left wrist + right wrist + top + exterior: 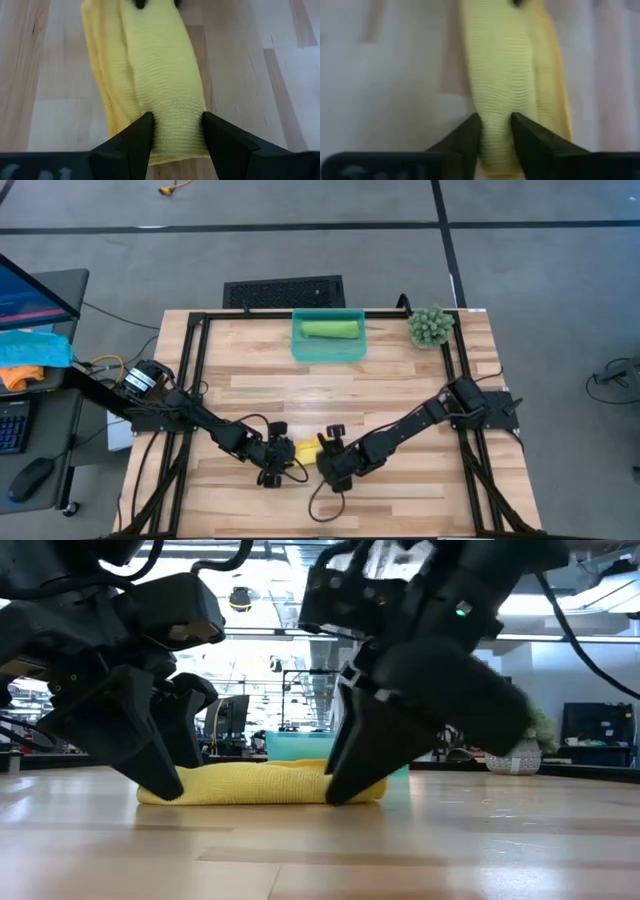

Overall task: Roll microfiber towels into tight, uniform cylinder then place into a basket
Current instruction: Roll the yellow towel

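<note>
My work surface is a light wooden table (400,380) with a black frame along its edges. The yellow towel (306,451) lies rolled on the boards between my two sets of jaws, each end pinched by one pair. Well beyond my jaws, at the far edge, the teal basket (328,350) rests on the wood, and beside it sits a small green plant (430,326).

overhead, tabletop-level, two close wrist views, sharing yellow towel (150,75)
</note>
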`<state>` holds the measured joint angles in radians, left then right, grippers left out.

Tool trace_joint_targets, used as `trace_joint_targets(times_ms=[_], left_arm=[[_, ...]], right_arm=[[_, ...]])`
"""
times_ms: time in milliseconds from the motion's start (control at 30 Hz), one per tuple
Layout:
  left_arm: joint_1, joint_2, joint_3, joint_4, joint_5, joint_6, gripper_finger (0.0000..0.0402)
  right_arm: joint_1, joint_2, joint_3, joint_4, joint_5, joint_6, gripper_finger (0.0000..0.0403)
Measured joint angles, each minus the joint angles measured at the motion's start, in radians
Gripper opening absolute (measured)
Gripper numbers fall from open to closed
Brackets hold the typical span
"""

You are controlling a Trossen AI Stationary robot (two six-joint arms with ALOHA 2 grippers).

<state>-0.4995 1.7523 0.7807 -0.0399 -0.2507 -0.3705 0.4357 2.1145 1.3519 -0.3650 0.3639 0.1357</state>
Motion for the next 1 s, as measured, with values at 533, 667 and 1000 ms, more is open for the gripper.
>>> trace_joint_targets(times_ms=[533,667,1000], left_arm=[[-0.078,0.004,0.112,-0.294,-0.176,0.041,0.0167],[-0.141,0.005,0.167,-0.372,-0.262,0.069,0.0167],[-0.278,0.003,0.179,-0.3,-0.523,0.161,0.0167]], right_arm=[[-0.02,0.001,0.0,0.011,-0.04,0.147,0.0033],[-0.02,0.001,-0.001,0.015,-0.042,0.185,0.0014],[-0.021,0.002,-0.002,0.067,-0.104,0.232,0.0028]])
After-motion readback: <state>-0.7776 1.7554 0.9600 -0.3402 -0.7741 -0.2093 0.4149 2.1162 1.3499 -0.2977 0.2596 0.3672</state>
